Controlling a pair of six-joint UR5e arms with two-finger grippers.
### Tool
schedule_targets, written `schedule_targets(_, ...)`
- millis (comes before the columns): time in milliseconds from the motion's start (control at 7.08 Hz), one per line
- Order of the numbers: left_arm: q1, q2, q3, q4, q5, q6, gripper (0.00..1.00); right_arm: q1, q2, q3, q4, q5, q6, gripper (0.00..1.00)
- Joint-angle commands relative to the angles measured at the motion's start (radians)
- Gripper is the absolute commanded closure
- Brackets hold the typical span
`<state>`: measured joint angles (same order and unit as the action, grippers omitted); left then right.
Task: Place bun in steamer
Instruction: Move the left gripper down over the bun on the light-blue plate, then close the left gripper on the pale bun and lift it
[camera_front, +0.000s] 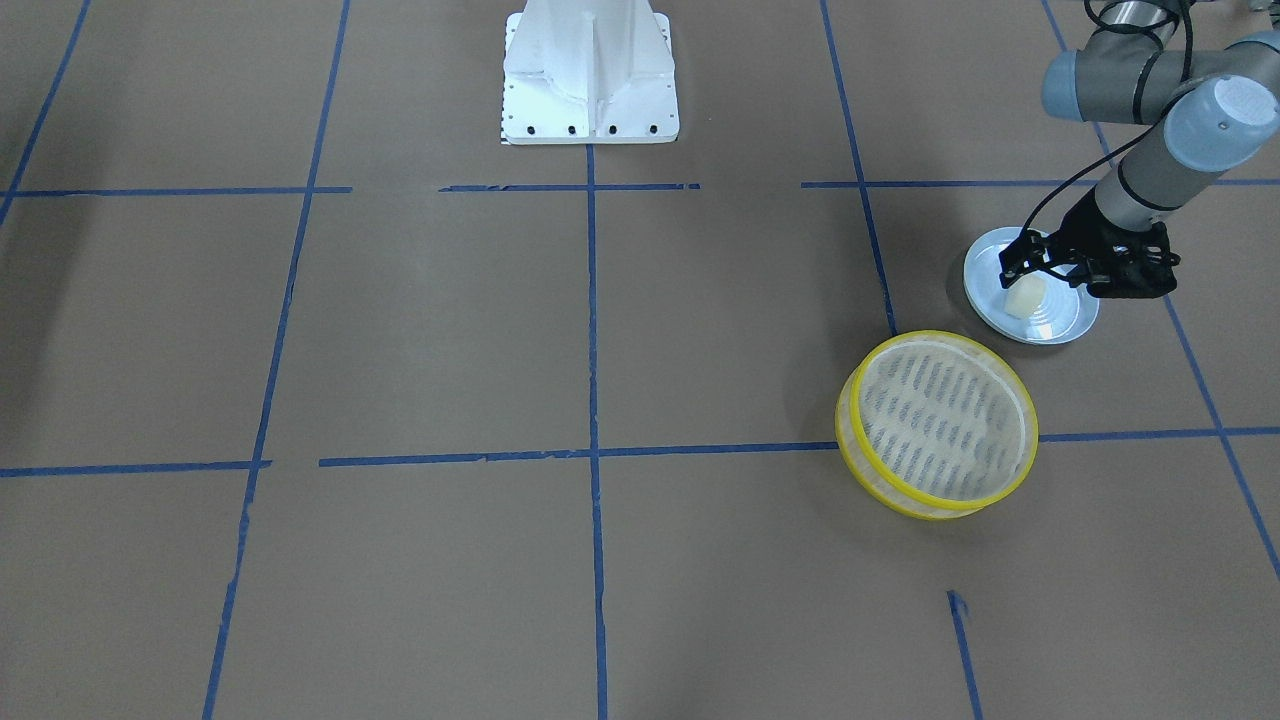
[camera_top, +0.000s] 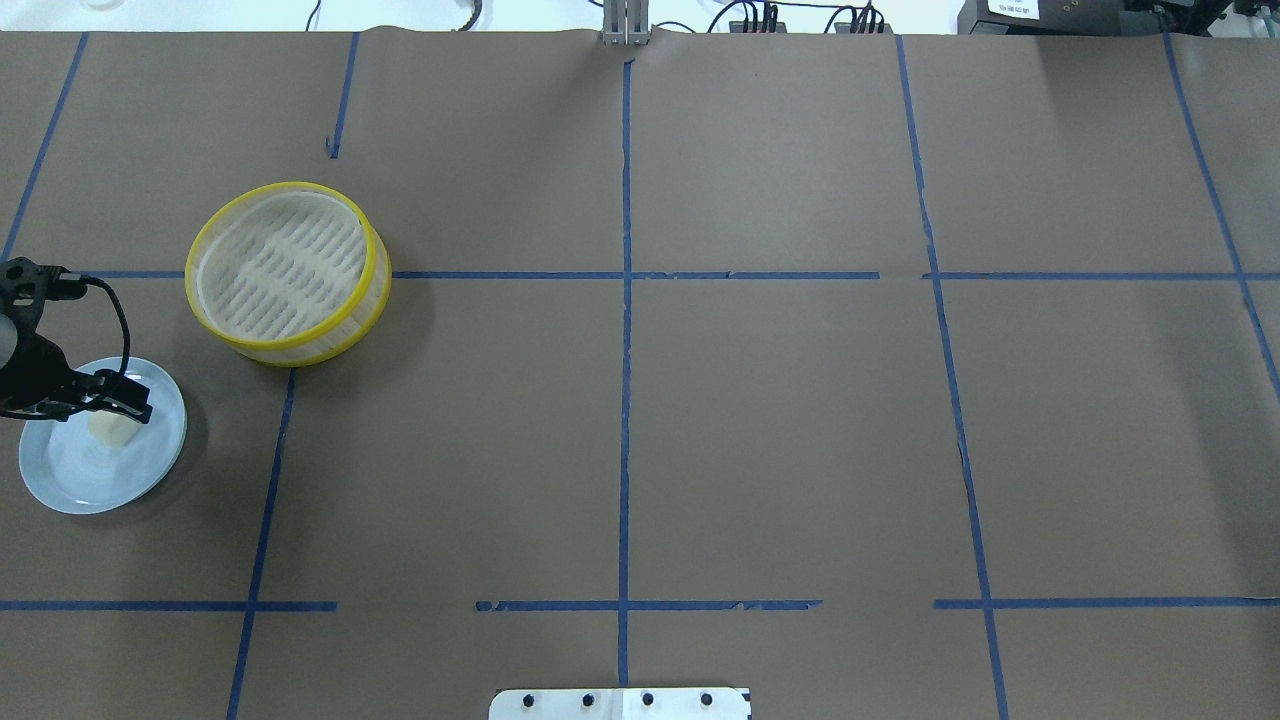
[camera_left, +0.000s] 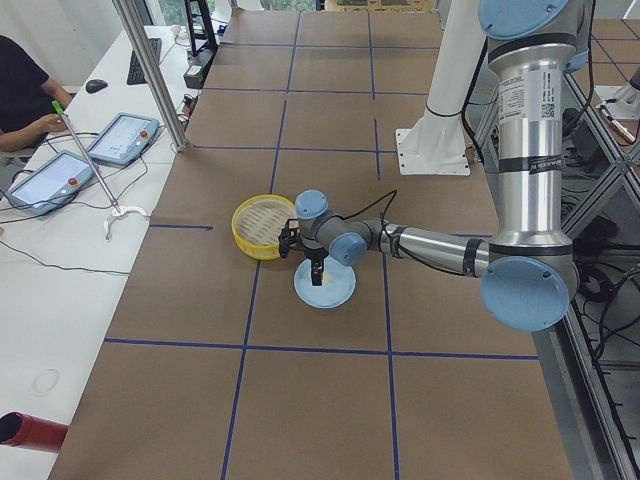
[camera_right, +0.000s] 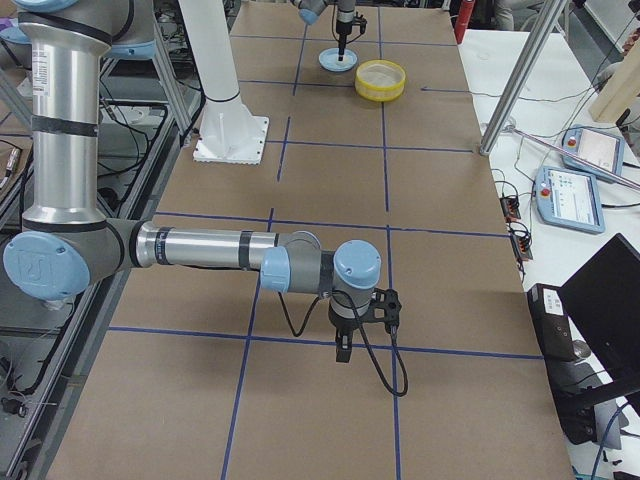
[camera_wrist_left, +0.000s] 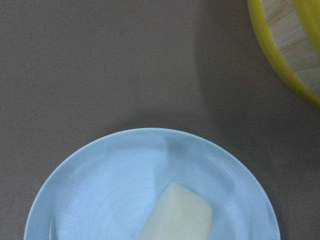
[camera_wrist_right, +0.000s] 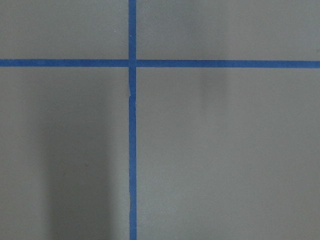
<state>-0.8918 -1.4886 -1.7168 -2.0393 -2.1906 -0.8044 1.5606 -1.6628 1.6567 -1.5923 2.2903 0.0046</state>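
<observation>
The bun (camera_front: 1025, 297) is a small cream lump lying on a pale blue plate (camera_front: 1060, 332), and it also shows in the overhead view (camera_top: 112, 428) and the left wrist view (camera_wrist_left: 177, 215). My left gripper (camera_front: 1015, 262) hovers just above the bun, open and apart from it. The steamer (camera_front: 940, 425) is a yellow-rimmed basket beside the plate, empty, also seen from overhead (camera_top: 285, 270). My right gripper (camera_right: 345, 345) shows only in the exterior right view, high over bare table far from these things. I cannot tell whether it is open or shut.
The white robot pedestal (camera_front: 590, 80) stands at the table's middle edge. Blue tape lines cross the brown table. A side table with tablets (camera_left: 120, 140) and a metal pole (camera_left: 150, 70) lies beyond the steamer.
</observation>
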Motion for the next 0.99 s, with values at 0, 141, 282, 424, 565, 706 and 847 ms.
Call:
schedule_targets(0,0.007,-0.002,0.035,-0.033,0.000,0.005,0.00,-0.001,0.000,0.000,0.000,0.000,0.000,0.00)
schedule_targets(141,0.007,-0.002,0.043,-0.045,0.000,0.005,0.00,0.001,0.000,0.000,0.000,0.000,0.000,0.00)
schedule_targets(282,0.008,-0.002,0.042,-0.045,0.000,0.005,0.02,0.001,0.000,0.000,0.000,0.000,0.000,0.00)
schedule_targets(424,0.008,-0.002,0.037,-0.045,-0.001,0.004,0.08,-0.001,0.000,0.000,0.000,0.000,0.000,0.00)
schedule_targets(565,0.008,-0.002,0.031,-0.045,-0.002,0.001,0.21,-0.001,0.000,0.000,0.000,0.000,0.000,0.00)
schedule_targets(706,0.008,-0.004,0.028,-0.045,-0.002,0.001,0.34,0.001,0.000,0.000,0.000,0.000,0.000,0.00)
schedule_targets(847,0.008,-0.004,0.026,-0.045,-0.002,-0.001,0.46,0.001,0.000,0.000,0.000,0.000,0.000,0.00)
